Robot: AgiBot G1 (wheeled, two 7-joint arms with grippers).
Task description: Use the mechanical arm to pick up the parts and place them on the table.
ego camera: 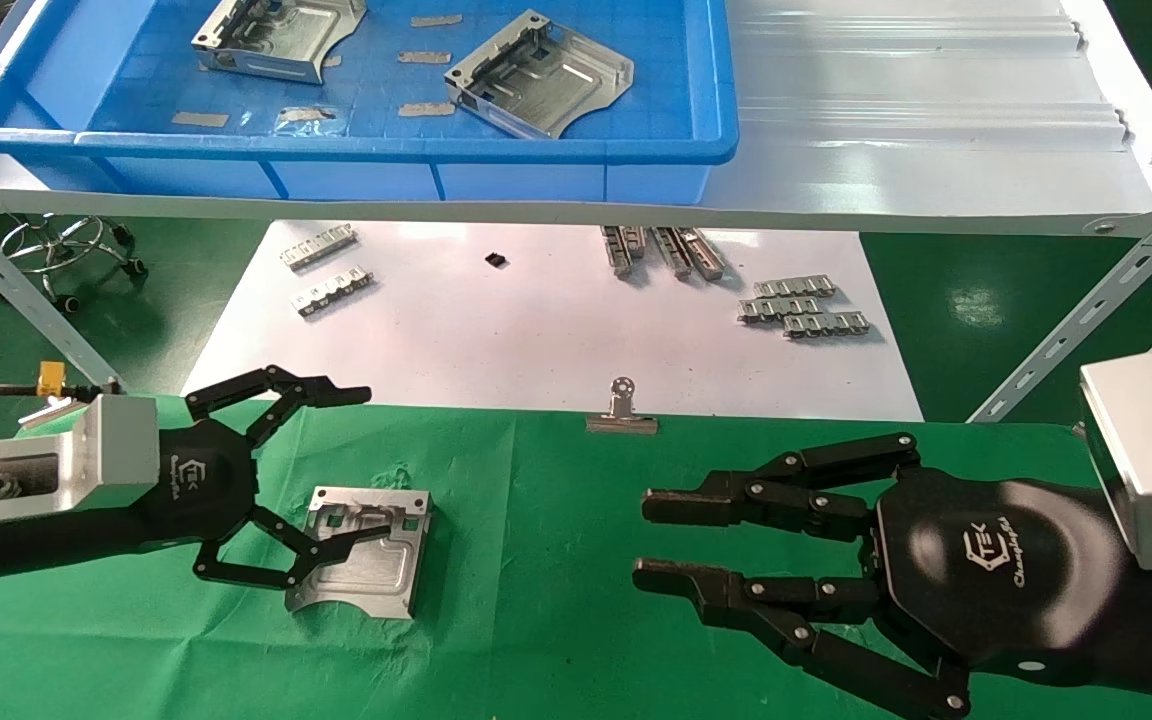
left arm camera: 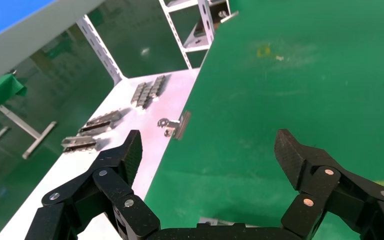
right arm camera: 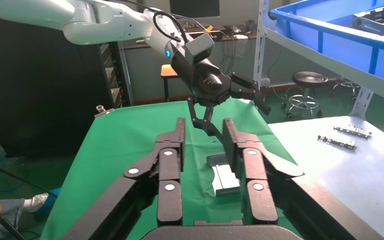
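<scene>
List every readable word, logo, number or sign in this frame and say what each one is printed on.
"TEK": logo on the black body of the left claw, head view.
"TEK": logo on the black body of the right claw, head view.
A slanted script line beside the right logo is too small to read.
The left claw's side text is also illegible.
No readable marks on the part, blue bin or green table.

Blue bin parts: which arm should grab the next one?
Left, probably. Both remaining parts lie in the bin's left-middle and right; the left claw is open beside the placed part.
</scene>
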